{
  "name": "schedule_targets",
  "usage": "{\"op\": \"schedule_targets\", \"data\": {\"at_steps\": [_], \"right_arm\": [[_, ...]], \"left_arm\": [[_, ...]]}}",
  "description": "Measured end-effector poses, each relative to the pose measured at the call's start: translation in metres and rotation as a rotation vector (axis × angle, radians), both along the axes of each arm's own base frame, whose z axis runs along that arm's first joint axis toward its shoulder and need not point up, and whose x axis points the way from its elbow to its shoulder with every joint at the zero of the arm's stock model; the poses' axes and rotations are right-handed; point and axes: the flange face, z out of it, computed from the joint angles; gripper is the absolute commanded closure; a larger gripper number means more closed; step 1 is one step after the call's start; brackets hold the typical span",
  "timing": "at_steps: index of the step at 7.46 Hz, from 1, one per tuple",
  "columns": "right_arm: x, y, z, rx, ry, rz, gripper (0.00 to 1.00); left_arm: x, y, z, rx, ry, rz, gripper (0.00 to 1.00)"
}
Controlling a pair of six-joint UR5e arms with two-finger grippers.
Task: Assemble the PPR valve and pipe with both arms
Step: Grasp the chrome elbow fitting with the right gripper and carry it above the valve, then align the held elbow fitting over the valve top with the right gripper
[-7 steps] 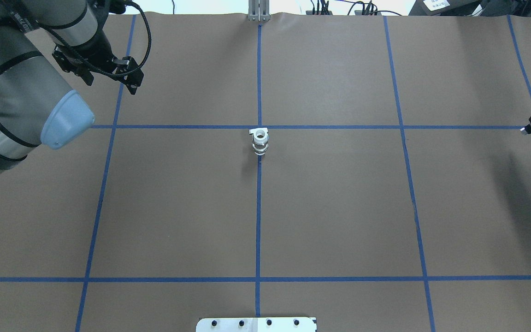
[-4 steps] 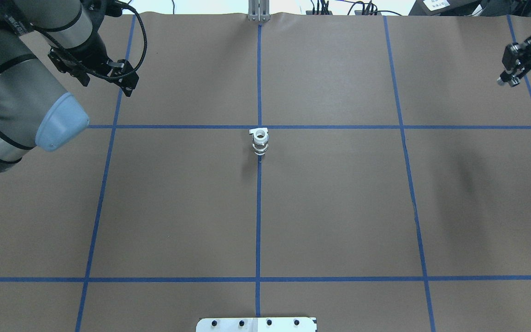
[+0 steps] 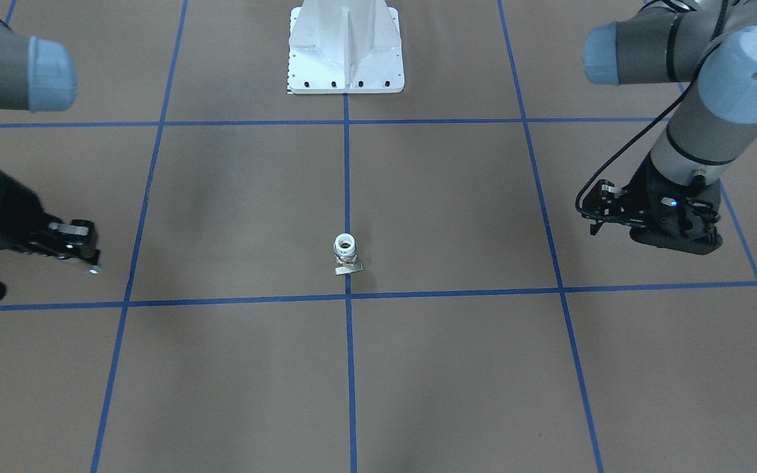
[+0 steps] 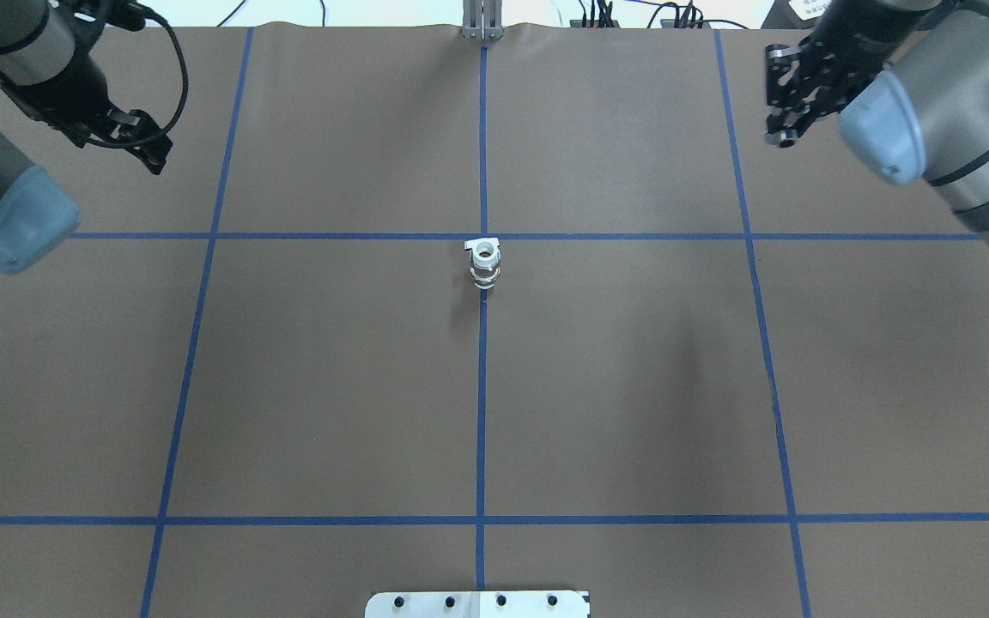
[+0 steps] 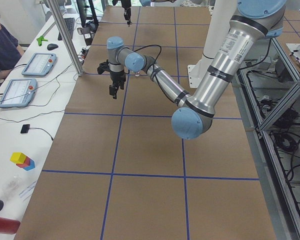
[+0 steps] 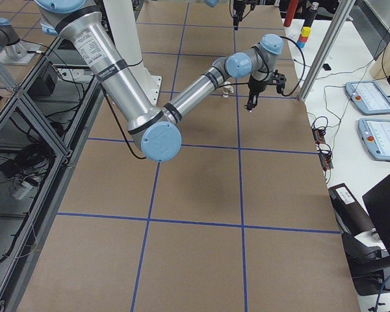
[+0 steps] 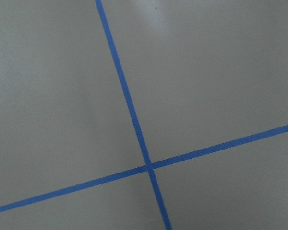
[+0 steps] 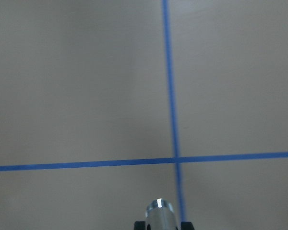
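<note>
I see the valve (image 4: 483, 260) standing alone on the centre tape line (image 4: 482, 386), well apart from both arms. My right gripper (image 4: 780, 135) pinches the pipe (image 8: 159, 212) at its fingertips, and my left gripper (image 3: 596, 210) looks spread and empty. My worry is the valve's small foot: an off-centre left grasp, or the pipe arriving tilted, would likely topple it.

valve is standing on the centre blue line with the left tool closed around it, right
No. The PPR valve does stand on the centre blue line, but the left tool hangs far off to one side, not around it; the overhead exterior view shows this.
</note>
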Motion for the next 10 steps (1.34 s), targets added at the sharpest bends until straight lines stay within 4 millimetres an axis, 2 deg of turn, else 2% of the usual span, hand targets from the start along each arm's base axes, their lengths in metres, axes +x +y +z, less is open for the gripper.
{"op": "schedule_targets", "data": {"at_steps": [2,3,5,7,9,10], "right_arm": [[-0.083,0.028,-0.070,-0.091,-0.009,0.083,1.00],[-0.118,0.033,-0.099,-0.112,-0.003,0.099,1.00],[-0.181,0.030,-0.144,-0.130,0.014,0.074,1.00],[-0.222,0.046,-0.154,-0.131,0.034,0.031,1.00],[-0.247,0.058,-0.151,-0.099,0.048,0.009,1.00],[-0.257,0.056,-0.148,-0.084,0.039,0.008,1.00]], "left_arm": [[-0.034,0.000,0.062,0.048,-0.014,0.018,0.00],[-0.041,-0.001,0.080,0.055,-0.020,0.025,0.00],[-0.044,-0.002,0.093,0.054,-0.025,0.030,0.00],[-0.043,-0.003,0.098,0.047,-0.029,0.032,0.00],[-0.042,-0.003,0.099,0.045,-0.030,0.033,0.00],[-0.042,-0.003,0.099,0.045,-0.030,0.033,0.00]]}}
